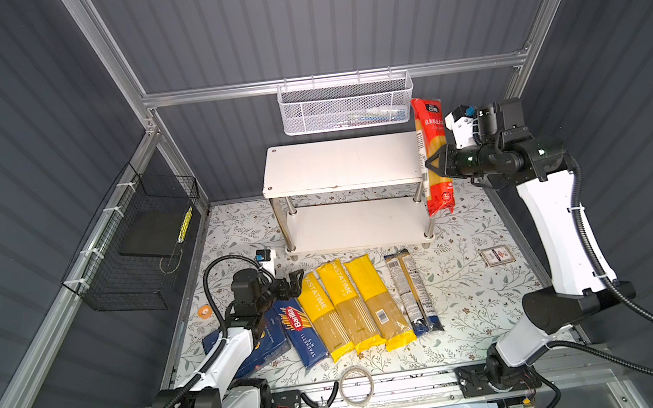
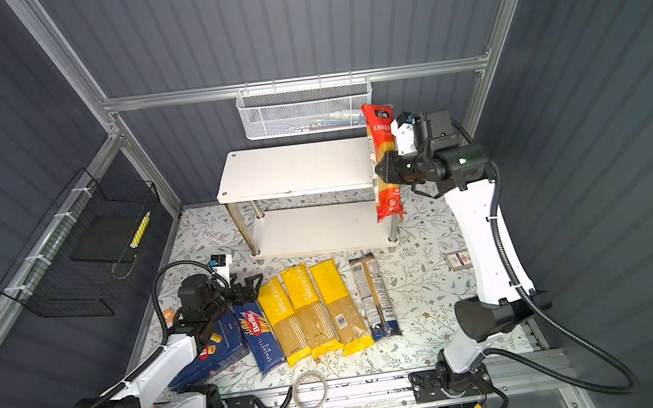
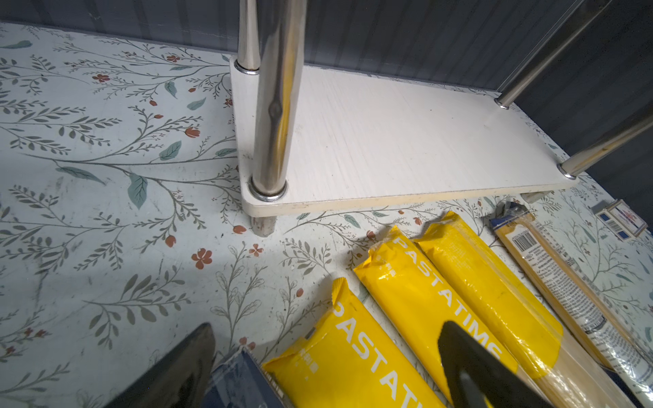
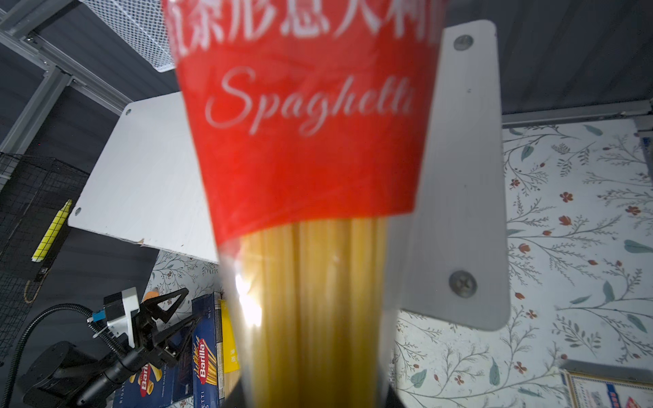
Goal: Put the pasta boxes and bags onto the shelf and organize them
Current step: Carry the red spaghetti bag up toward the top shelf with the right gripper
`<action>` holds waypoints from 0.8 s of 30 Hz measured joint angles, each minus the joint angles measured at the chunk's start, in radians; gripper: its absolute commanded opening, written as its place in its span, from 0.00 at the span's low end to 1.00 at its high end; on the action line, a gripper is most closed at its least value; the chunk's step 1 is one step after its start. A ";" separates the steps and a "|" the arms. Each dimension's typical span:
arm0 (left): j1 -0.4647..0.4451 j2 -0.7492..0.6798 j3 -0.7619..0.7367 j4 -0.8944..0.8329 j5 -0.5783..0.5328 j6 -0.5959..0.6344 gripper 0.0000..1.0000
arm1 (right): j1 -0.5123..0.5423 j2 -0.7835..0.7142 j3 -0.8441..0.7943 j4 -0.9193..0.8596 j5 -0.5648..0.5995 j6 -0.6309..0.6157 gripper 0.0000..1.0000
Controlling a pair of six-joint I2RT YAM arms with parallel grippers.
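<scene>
A: Where's the long red plastic spaghetti bag (image 1: 432,147)?
B: Raised off the table (image 1: 473,293), at the three o'clock end of the white two-tier shelf (image 1: 337,166). The right hand (image 1: 431,164) is clamped on its middle.
A: And the left hand (image 1: 295,286)?
B: Fingers spread, empty, above the twelve o'clock end of the narrow dark blue Barilla carton (image 1: 306,339).

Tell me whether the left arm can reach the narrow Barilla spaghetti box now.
Probably yes. The left arm hovers with open jaws by the far end of the Barilla spaghetti box; nothing lies on it. A yellow PASTATIME bag and the wide Barilla box crowd its sides; gripping may be tight.
</scene>
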 measured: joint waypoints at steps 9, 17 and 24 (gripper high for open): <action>0.000 -0.005 0.000 0.000 -0.005 0.000 1.00 | -0.061 0.076 0.066 -0.007 -0.061 0.014 0.22; 0.000 -0.014 0.000 0.000 -0.008 0.000 1.00 | -0.082 0.117 0.120 -0.004 -0.092 0.024 0.26; 0.000 -0.014 0.000 0.000 -0.008 0.000 1.00 | -0.091 0.137 0.126 0.008 -0.103 0.037 0.31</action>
